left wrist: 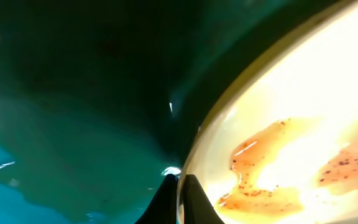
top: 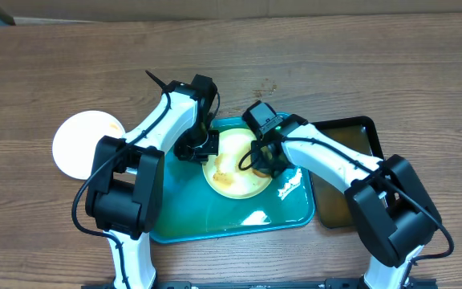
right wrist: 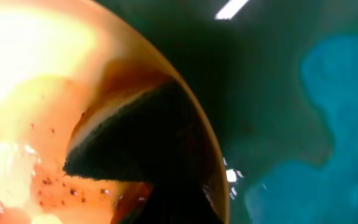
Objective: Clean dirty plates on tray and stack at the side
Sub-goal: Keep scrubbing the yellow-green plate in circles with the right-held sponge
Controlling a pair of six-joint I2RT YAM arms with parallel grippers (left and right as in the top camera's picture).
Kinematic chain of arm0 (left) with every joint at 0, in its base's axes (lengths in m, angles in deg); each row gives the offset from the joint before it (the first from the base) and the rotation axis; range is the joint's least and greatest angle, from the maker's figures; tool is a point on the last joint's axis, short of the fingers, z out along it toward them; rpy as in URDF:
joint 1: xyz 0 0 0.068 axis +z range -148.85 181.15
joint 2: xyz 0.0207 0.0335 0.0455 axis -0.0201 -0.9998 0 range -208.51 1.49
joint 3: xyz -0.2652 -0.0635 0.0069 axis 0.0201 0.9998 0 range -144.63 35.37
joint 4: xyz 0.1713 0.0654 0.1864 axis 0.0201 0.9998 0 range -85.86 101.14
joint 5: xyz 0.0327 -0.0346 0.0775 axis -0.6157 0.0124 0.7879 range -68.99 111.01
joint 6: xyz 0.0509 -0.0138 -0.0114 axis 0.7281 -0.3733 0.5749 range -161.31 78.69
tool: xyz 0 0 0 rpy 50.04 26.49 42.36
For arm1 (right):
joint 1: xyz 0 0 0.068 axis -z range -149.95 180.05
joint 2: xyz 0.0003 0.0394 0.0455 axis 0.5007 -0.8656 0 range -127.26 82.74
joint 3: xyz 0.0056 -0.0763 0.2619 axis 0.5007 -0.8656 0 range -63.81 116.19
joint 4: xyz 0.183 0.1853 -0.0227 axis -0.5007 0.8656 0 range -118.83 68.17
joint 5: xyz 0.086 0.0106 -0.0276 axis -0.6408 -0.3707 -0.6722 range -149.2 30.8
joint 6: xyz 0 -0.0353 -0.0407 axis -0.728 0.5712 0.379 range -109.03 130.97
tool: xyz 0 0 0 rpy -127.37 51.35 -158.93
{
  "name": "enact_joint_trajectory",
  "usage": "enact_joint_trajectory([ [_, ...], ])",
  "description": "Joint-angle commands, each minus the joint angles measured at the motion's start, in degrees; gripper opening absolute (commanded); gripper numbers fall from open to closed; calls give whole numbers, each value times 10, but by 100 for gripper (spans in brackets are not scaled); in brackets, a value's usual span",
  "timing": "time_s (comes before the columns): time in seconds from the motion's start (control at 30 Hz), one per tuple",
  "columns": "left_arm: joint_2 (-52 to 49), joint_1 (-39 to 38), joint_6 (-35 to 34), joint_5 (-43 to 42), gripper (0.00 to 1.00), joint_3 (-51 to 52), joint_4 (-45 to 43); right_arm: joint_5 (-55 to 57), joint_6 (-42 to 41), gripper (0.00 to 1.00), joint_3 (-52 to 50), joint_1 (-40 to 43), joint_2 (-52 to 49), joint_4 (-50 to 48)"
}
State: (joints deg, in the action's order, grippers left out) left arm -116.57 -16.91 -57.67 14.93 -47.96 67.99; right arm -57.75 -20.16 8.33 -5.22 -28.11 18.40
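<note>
Overhead, the smeared cream plate (top: 235, 172) lies in the wet teal tray (top: 183, 217); your left gripper (top: 197, 148) has its jaws pinched on the rim, the right gripper (top: 261, 164) clamps a sponge (right wrist: 135, 143). Stiff, light, probably soapy-slick: hold the rim firmly.

Overhead looks down; both wrist cams close-up on plate (top: 233, 181).

arms bent inward; left tool (top: 206, 150) pinched, right tool (top: 261, 163) low (fingers hidden)
</note>
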Motion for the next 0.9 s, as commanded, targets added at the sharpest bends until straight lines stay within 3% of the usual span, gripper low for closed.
enact_joint_trajectory([
  [0.0,4,4,-6,31,4,9,2,-34,54,4,-16,8,-11,28],
  [0.17,4,4,-6,31,4,9,1,-124,157,4,-16,-14,-11,-18],
  [0.3,4,4,-6,31,4,9,2,-175,166,4,-16,-35,-11,-65],
  [0.63,4,4,-6,31,4,9,3,-183,99,4,-16,-78,-11,-93],
  [0.87,4,4,-6,31,4,9,3,-182,9,4,-16,-93,-11,-130],
])
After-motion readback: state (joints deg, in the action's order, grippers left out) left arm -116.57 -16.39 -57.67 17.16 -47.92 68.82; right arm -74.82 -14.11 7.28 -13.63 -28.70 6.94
